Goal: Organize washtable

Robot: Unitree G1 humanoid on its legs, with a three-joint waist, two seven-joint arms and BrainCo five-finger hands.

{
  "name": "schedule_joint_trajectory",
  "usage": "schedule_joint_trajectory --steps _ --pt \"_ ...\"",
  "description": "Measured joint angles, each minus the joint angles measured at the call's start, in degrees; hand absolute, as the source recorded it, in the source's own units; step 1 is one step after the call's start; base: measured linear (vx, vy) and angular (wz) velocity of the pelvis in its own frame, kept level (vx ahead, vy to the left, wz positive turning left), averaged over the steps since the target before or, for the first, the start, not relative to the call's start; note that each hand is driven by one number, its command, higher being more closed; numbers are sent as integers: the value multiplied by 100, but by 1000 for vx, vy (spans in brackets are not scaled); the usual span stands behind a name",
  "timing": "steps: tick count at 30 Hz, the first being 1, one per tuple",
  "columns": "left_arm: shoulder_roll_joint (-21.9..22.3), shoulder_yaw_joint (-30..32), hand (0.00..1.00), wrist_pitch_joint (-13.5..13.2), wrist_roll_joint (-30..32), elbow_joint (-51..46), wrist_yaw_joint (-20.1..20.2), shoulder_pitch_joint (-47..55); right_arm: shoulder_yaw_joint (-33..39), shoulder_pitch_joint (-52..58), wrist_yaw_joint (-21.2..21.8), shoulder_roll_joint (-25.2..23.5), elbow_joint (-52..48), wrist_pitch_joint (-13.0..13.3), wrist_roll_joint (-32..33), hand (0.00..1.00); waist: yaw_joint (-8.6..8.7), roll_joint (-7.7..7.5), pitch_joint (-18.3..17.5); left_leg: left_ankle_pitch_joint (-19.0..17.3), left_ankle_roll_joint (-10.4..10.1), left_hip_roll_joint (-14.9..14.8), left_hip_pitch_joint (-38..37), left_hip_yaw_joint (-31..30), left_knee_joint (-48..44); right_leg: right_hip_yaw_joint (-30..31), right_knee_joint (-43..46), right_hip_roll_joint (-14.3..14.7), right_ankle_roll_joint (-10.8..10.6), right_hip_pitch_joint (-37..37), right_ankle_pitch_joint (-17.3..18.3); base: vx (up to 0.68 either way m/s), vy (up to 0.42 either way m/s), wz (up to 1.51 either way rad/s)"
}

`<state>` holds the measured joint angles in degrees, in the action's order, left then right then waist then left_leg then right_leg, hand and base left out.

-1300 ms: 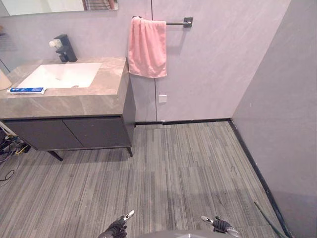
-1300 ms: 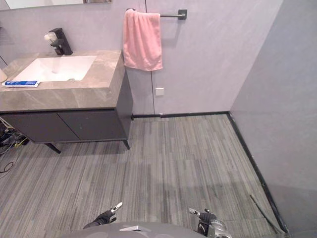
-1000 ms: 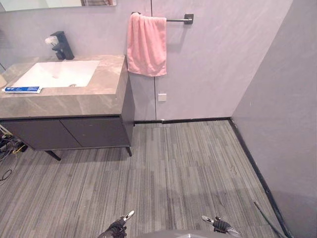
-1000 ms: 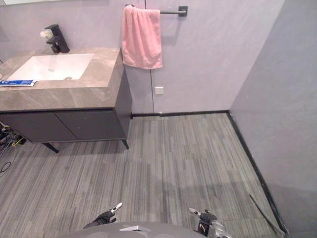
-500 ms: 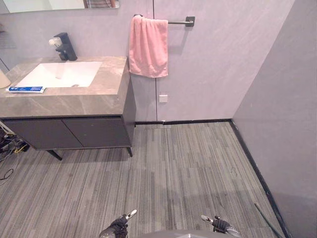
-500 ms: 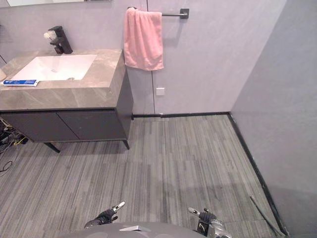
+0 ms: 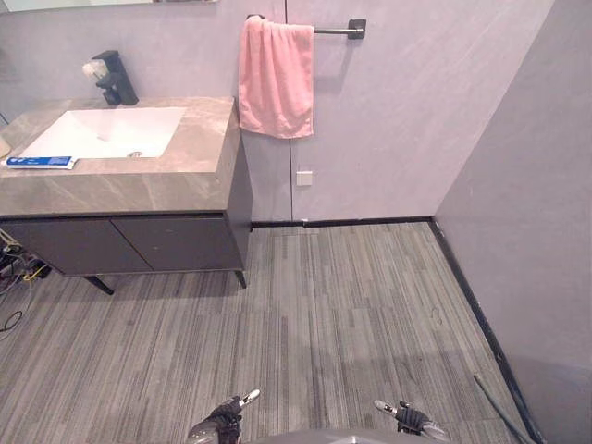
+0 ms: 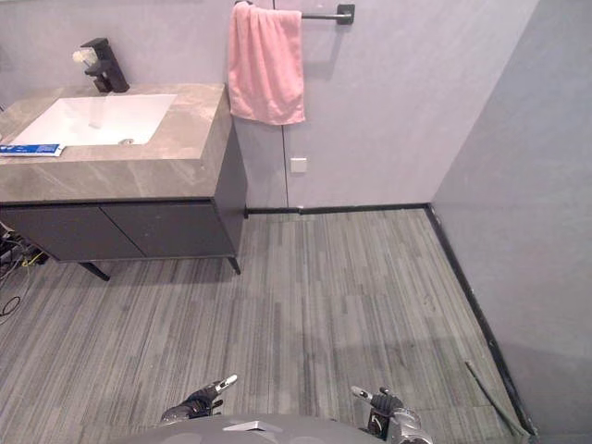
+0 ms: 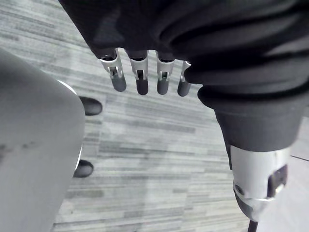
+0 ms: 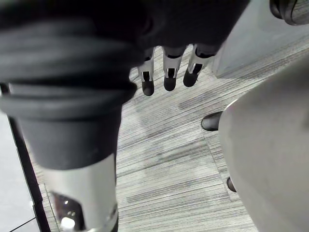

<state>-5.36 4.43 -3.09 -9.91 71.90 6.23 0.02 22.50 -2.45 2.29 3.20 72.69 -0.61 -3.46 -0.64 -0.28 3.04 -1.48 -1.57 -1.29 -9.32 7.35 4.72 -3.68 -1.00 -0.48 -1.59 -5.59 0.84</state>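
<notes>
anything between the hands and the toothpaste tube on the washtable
Nothing visible does. Just floor lies between the left hand, the right hand and the washtable. The toothpaste tube lies uncovered on its counter beside the basin.

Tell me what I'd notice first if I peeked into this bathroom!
The pink towel jumps out, hanging from a dark bar on the wall right of the washtable. Then the white sink, with a black tap behind it and a blue-and-white tube lying by its left front corner. The left hand and right hand hang open, holding nothing.
</notes>
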Motion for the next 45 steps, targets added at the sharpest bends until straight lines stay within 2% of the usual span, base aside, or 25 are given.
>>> schedule_joint_trajectory --steps 12,14,15,16,17,18,19,20,22,24,27,29,30,31,32,34,35,36,37,38,40,42,43,44,45 --pt "-3 270 0 3 -31 -3 -3 -4 -242 -61 17 32 0 -10 -55 0 -60 -33 41 -37 33 9 84 114 -136 126 196 -12 -3 173 4 -25 14 -5" --pt "34 453 0 4 -31 -18 -2 -4 -293 -66 13 16 -23 -12 9 0 -87 -117 108 -170 99 58 132 98 -264 70 657 -99 -107 386 336 -27 56 14" --pt "26 505 0 10 -20 -44 -14 -5 -451 -63 -11 5 -80 -10 243 0 -95 -156 122 -301 156 122 187 121 -402 6 1068 -211 -197 567 591 9 70 33" --pt "36 525 0 20 -7 -119 -29 -3 -534 3 -22 19 -146 -1 526 0 -85 -198 155 -507 211 147 246 235 -632 -73 1819 -396 -466 790 877 -18 85 31" --pt "54 613 0 29 15 -179 -40 -11 -632 32 -36 38 -229 -4 709 0 -137 -202 197 -645 185 172 339 277 -791 -78 2736 -493 -447 1205 926 -28 94 24" --pt "53 721 0 63 16 -233 -66 -7 -622 37 -35 78 -369 12 841 0 -170 -178 306 -795 241 174 376 268 -1037 -103 4216 -650 -126 1929 696 1 67 10" --pt "44 753 0 65 14 -241 -71 -9 -577 22 -33 68 -449 35 930 0 -153 -195 343 -862 263 170 310 214 -1118 -137 4759 -712 -63 2187 662 63 25 26" --pt "37 755 0 73 22 -266 -79 -64 -398 34 -11 49 -517 40 968 0 -123 -156 388 -944 267 89 197 156 -1199 -302 5296 -838 -115 2469 719 89 -17 28" --pt "44 697 0 77 29 -258 -78 -85 -51 33 0 2 -503 38 962 0 -127 -156 415 -989 235 -37 5 114 -1071 -735 4809 -1062 -110 2562 728 95 -50 28" --pt "51 721 0 104 35 -217 -80 -160 523 17 -6 -63 -460 20 958 0 -86 -150 426 -1065 109 -204 -116 11 -902 -1150 3129 -1154 -191 2530 596 211 -159 18" --pt "84 956 0 146 241 -208 -73 -180 1083 -44 -8 -124 -449 -22 954 0 28 -170 520 -1327 -95 -271 -302 -80 -791 -1264 1108 -1196 -313 2435 -25 237 -200 4" --pt "114 1100 0 166 269 -183 -69 -182 1099 -61 -5 -111 -458 -42 954 0 44 -166 546 -1591 -110 -334 -524 -120 -810 -1170 1129 -1197 -303 2390 -52 352 -324 2" --pt "176 1140 0 175 324 -160 -65 -196 1168 -96 6 -70 -463 -88 961 0 90 -50 555 -1820 -33 -526 -730 -208 -792 -1141 1571 -1076 -196 2413 -281 646 -524 38" --pt "236 1137 0 169 414 -12 -56 -146 1258 -87 5 -12 -448 -90 943 0 160 143 425 -1837 47 -813 -851 -385 -968 -1202 1948 -851 -158 2414 -237 627 -515 42" --pt "295 1118 0 182 432 24 -45 -170 1324 -114 4 33 -434 -101 904 0 155 233 397 -1766 -29 -932 -756 -480 -1305 -1218 2100 -729 16 2418 -77 558 -490 20" --pt "303 1157 0 175 399 -17 -19 -181 1347 -267 -7 76 -241 -137 903 0 110 334 401 -1215 -163 -1194 135 -782 -3553 -1279 2208 -457 225 2074 335 358 -413 -16" --pt "289 1155 0 167 365 -27 -26 -186 1175 -293 -13 84 -257 -129 905 0 104 400 461 -323 -208 -1287 714 -1000 -5095 -1299 2118 -273 322 1673 535 234 -250 -25" --pt "287 1145 0 140 346 -67 -24 -176 1031 -336 -32 110 -257 -126 906 0 71 399 509 -170 -286 -1317 970 -1010 -5878 -1269 2063 -172 369 1474 616 262 -162 -58" --pt "252 1121 0 107 325 -144 -24 -177 606 -399 -66 160 -228 -128 905 0 -4 443 605 -286 -96 -1352 1356 -848 -7037 -1105 1903 -4 445 974 732 225 -24 -83" --pt "177 1116 0 56 224 -245 -43 -142 224 -484 -107 135 -221 -126 905 0 -53 377 659 -429 79 -1344 1708 -480 -7588 -922 1657 33 468 529 799 188 16 -81" --pt "41 1121 0 13 131 -340 -63 -148 -127 -650 -136 113 -212 -124 904 0 -101 257 739 -738 118 -1230 2252 -59 -7336 -735 1222 -41 465 -75 800 -23 95 -63" --pt "-37 1158 0 17 52 -400 -67 -136 -244 -820 -189 67 -212 -121 898 0 -219 167 825 -1025 22 -1095 2653 244 -6337 -581 960 -214 350 -485 869 -178 123 -56" --pt "-94 1169 0 32 -48 -419 -80 -40 -270 -923 -227 12 -238 -119 897 0 -252 77 901 -1026 40 -948 2801 392 -5054 -545 841 -415 129 -759 1027 -255 95 -53" --pt "-32 1285 0 48 -102 -471 -94 106 -410 -931 -230 -14 -307 -77 895 0 -287 65 847 -804 19 -916 2753 501 -3432 -518 704 -535 -51 -912 1212 -235 89 -50" --pt "10 1378 0 46 -107 -469 -110 192 -560 -916 -229 -1 -337 -58 894 0 -287 112 819 -662 -1 -915 2739 461 -2711 -493 680 -540 -103 -986 1311 -56 135 -35"
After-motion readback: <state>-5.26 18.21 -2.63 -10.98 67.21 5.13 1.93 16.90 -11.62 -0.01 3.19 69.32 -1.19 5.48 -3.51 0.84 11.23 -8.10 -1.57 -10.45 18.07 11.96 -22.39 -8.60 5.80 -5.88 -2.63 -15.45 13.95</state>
